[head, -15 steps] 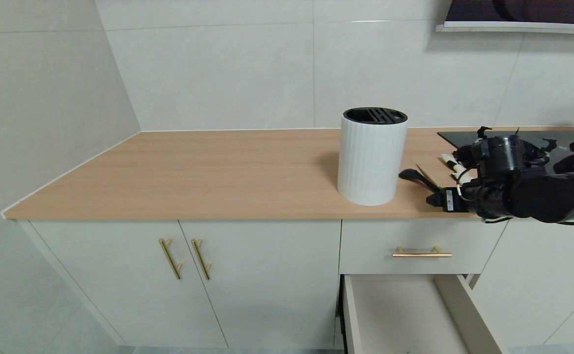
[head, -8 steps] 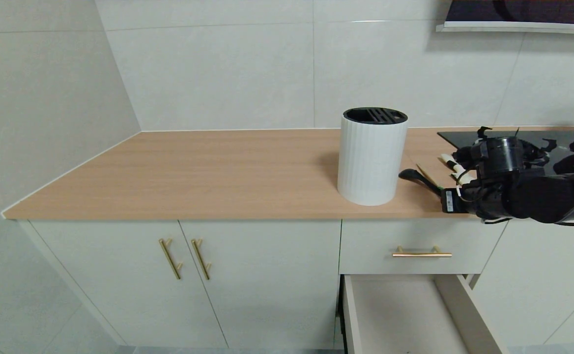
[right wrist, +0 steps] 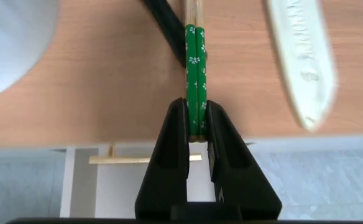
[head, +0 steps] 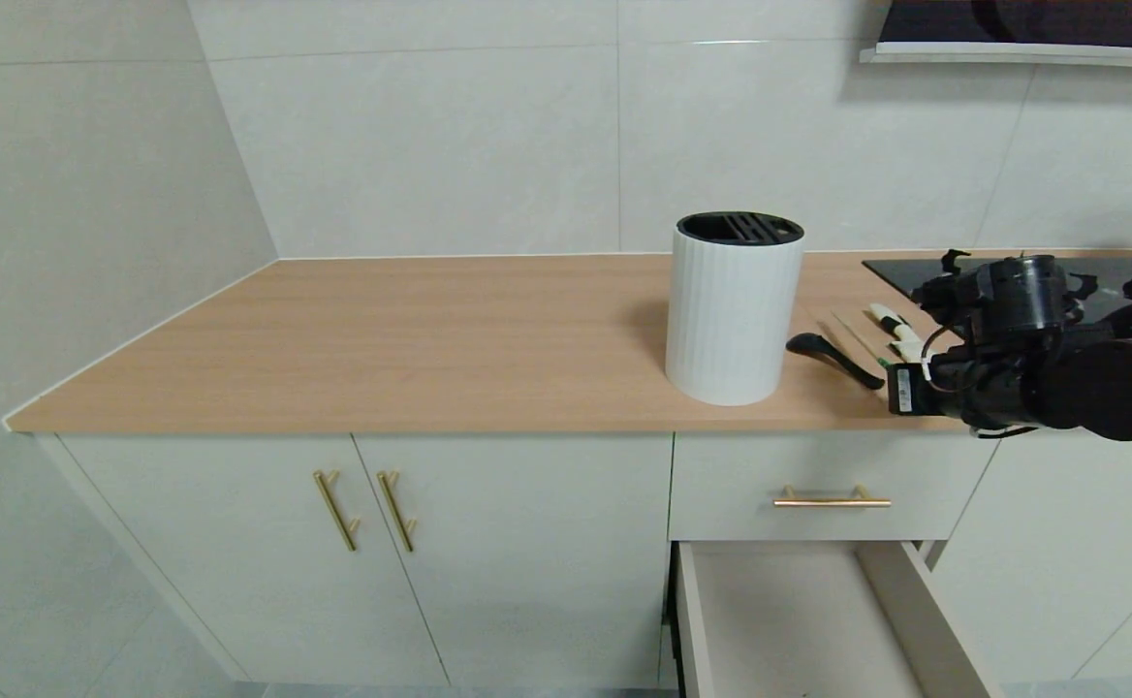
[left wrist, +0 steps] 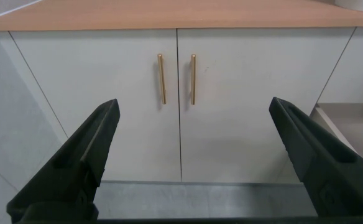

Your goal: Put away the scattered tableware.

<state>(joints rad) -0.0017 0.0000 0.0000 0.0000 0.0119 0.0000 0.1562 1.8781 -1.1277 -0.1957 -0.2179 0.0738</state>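
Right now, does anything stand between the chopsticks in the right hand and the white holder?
Yes. A black spoon lies on the counter between the chopsticks, clamped in the right hand, and the white holder. Lifted, they would likely pass over it.

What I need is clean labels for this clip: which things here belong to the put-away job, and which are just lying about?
Job:
chopsticks, pinched in the right gripper
black spoon
white-handled utensil
white slotted holder and open drawer, likely destinations

Lying about:
stove
cabinet doors
left gripper, open, facing those doors
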